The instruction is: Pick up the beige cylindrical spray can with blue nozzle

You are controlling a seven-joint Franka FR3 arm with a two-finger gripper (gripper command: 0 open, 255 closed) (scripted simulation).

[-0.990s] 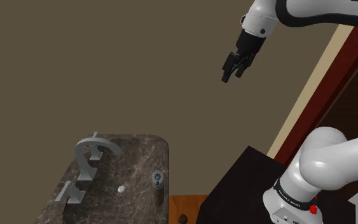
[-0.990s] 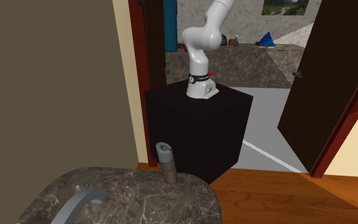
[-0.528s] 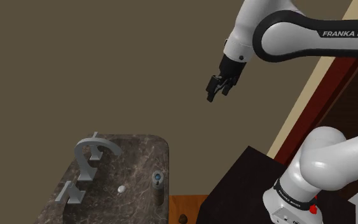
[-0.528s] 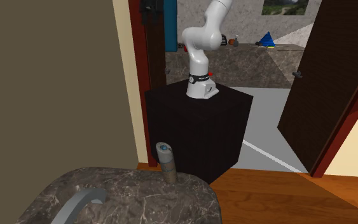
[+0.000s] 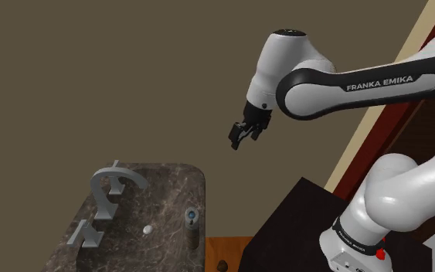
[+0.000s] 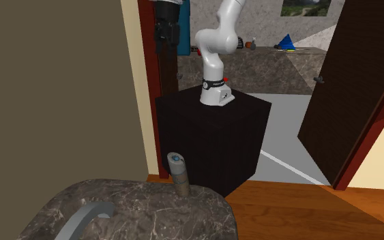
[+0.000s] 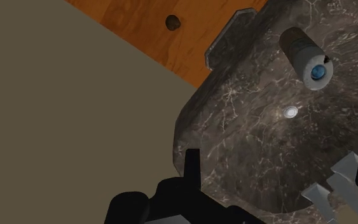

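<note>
The spray can point(image 5: 192, 219) is a short brownish-grey cylinder with a blue nozzle. It stands upright near the edge of a dark marble sink top point(image 5: 165, 193), on the side nearest the stand. It also shows in the second exterior view point(image 6: 177, 174) and from above in the wrist view point(image 7: 305, 55). My black gripper point(image 5: 239, 139) hangs high in the air off to one side of the sink top, well apart from the can. Its fingers point(image 7: 192, 167) stand apart, open, with nothing between them. In the second exterior view the gripper point(image 6: 164, 31) is beside the door frame.
A grey curved faucet point(image 5: 112, 185) with handles and a small white drain point(image 5: 146, 229) sit on the sink top. An olive-brown wall point(image 5: 130, 77) stands behind it. My black stand point(image 5: 293, 228) is at the shoulder view's lower right, beside a wood floor point(image 5: 225, 249).
The arm has swung toward the shoulder view's left and lower, bringing the gripper nearer the sink top. The can has not moved.
</note>
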